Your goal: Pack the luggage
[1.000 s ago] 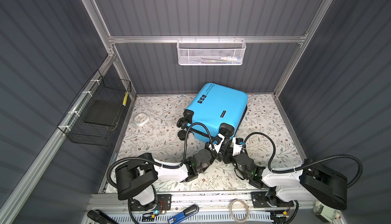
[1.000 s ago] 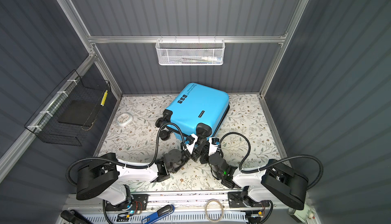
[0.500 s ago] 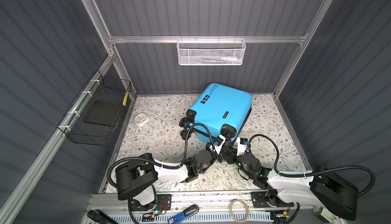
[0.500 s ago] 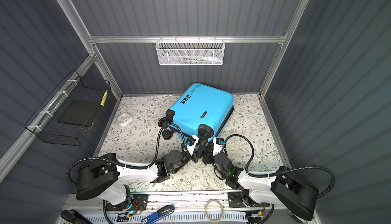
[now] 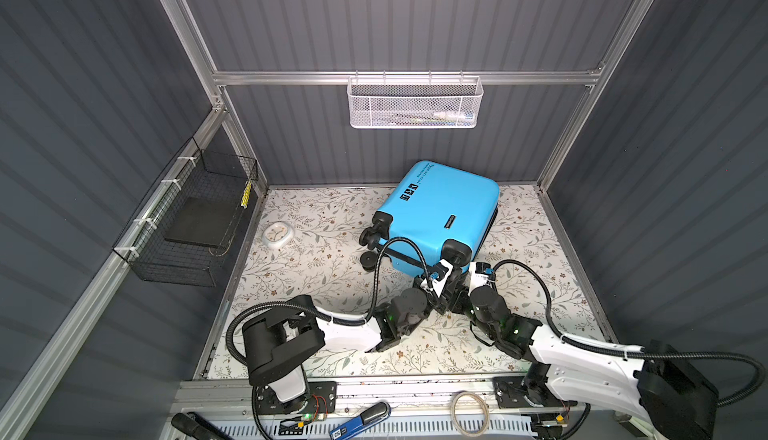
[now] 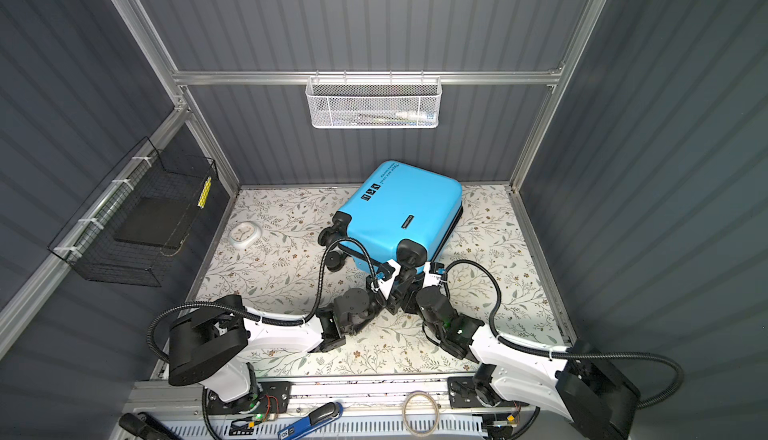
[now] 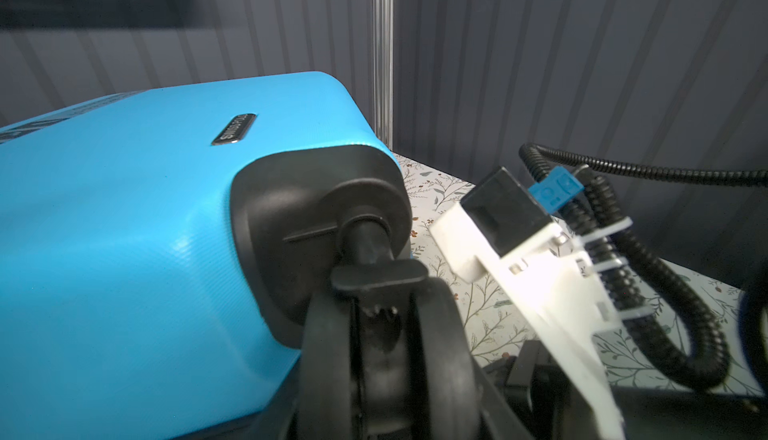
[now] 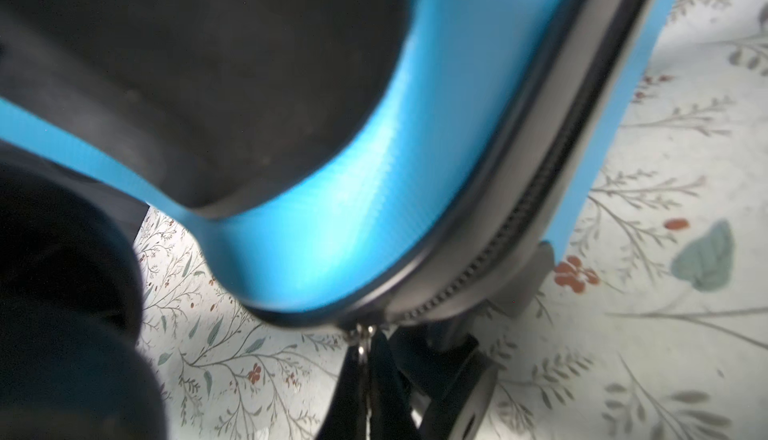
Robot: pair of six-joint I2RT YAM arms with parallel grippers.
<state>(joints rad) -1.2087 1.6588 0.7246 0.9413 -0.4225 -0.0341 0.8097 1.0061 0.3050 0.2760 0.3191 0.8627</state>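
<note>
The small bright blue hard-shell suitcase point(image 5: 444, 209) point(image 6: 399, 209) lies flat on one broad side, closed, on the floral-patterned surface point(image 5: 316, 267), toward the rear centre. It sits at an angle with its wheels pointing toward the two arms. The left gripper point(image 5: 452, 281) is at the near right corner of the suitcase. In the left wrist view its fingers are half parted and grasp a black spinner wheel point(image 7: 374, 350). The right gripper point(image 8: 368, 361) is just beside it at the same corner. Its black fingers point(image 8: 388, 380) are clenched on the small metal zipper pull point(image 8: 363, 336) at the end of the black zipper point(image 8: 511, 247). A round white clock point(image 5: 277, 234) lies well apart near the left edge. A black wire basket point(image 5: 187, 218) hangs on the left wall and a white mesh basket point(image 5: 415, 110) on the rear wall.
</note>
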